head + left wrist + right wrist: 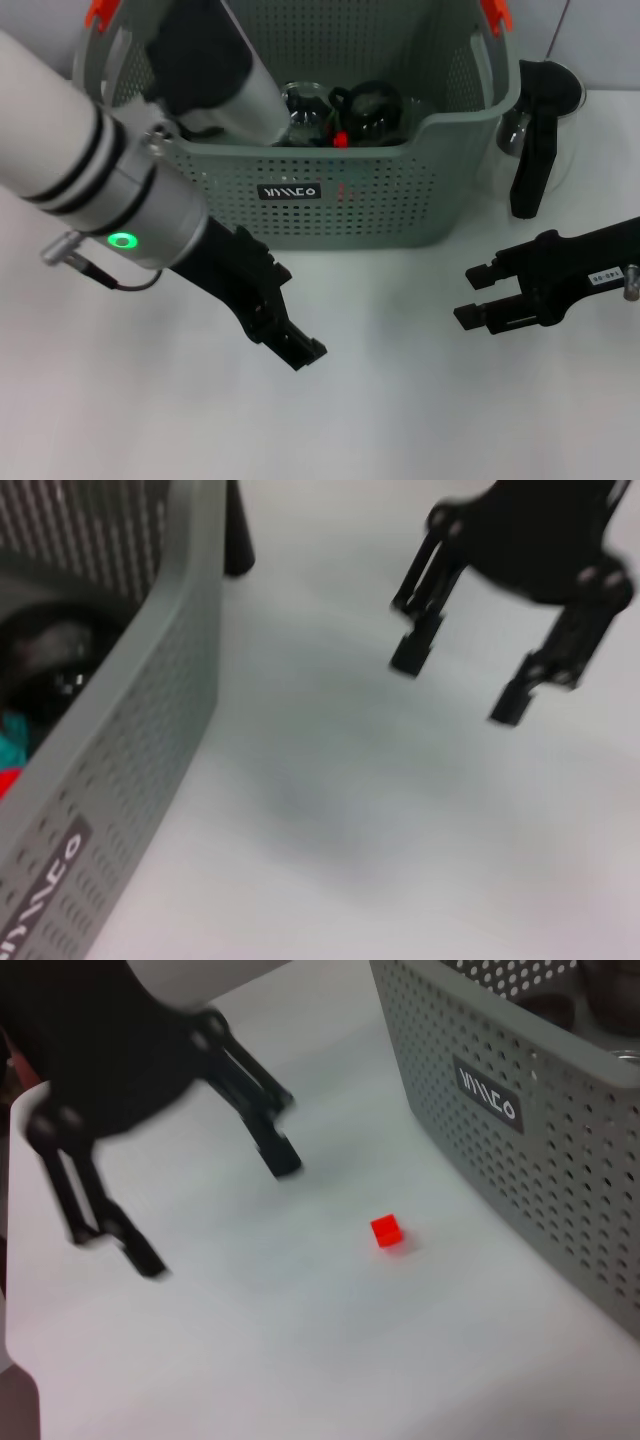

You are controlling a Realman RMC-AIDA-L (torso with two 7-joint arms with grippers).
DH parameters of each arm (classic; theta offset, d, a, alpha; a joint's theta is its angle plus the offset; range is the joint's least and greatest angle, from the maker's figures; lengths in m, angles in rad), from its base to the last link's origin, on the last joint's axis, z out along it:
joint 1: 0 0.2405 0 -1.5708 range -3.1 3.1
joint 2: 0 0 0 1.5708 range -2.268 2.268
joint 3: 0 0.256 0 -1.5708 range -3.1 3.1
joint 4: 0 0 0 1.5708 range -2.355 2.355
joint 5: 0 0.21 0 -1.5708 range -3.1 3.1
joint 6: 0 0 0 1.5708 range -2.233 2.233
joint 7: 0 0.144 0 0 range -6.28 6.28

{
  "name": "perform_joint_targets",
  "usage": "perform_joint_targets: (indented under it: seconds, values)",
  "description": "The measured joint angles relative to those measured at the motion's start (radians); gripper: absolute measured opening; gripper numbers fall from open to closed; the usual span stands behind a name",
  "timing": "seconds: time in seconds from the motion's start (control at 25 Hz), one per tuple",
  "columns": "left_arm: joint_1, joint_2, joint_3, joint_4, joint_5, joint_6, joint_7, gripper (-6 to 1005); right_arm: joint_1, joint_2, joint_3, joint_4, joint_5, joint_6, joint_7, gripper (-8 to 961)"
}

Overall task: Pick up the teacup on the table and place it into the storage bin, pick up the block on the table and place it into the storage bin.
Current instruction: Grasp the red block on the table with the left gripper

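Note:
The grey-green storage bin (330,200) stands at the back of the white table, with its black label (289,191) facing me. A clear glass teacup (513,131) with a tall black handle (530,150) stands on the table just right of the bin. A small red block (386,1231) lies on the table in front of the bin; in the head view my left arm hides it. My left gripper (288,338) (215,1210) is open and empty, close to the block. My right gripper (478,295) (455,685) is open and empty, right of centre.
The bin holds glass vessels (305,110) with dark parts (372,105) and a small red piece (340,140). The bin wall (150,710) is close beside the left wrist. My left forearm (90,170) covers the bin's left side.

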Motion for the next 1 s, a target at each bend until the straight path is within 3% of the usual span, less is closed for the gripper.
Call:
perform_joint_targets:
  seconds: [0.28, 0.44, 1.0]
  values:
    - [-0.092, 0.005, 0.004, -0.314, 0.047, -0.186, -0.011, 965, 0.012, 0.0, -0.002, 0.02, -0.001, 0.013, 0.005, 659]
    - [-0.145, 0.003, 0.01, -0.418, 0.087, -0.217, -0.054, 965, 0.013, -0.001, -0.001, 0.02, -0.001, 0.016, 0.013, 659]
    - [-0.172, 0.004, 0.063, -0.462, 0.217, -0.296, -0.091, 965, 0.019, -0.003, -0.007, 0.023, -0.002, 0.026, 0.014, 659]
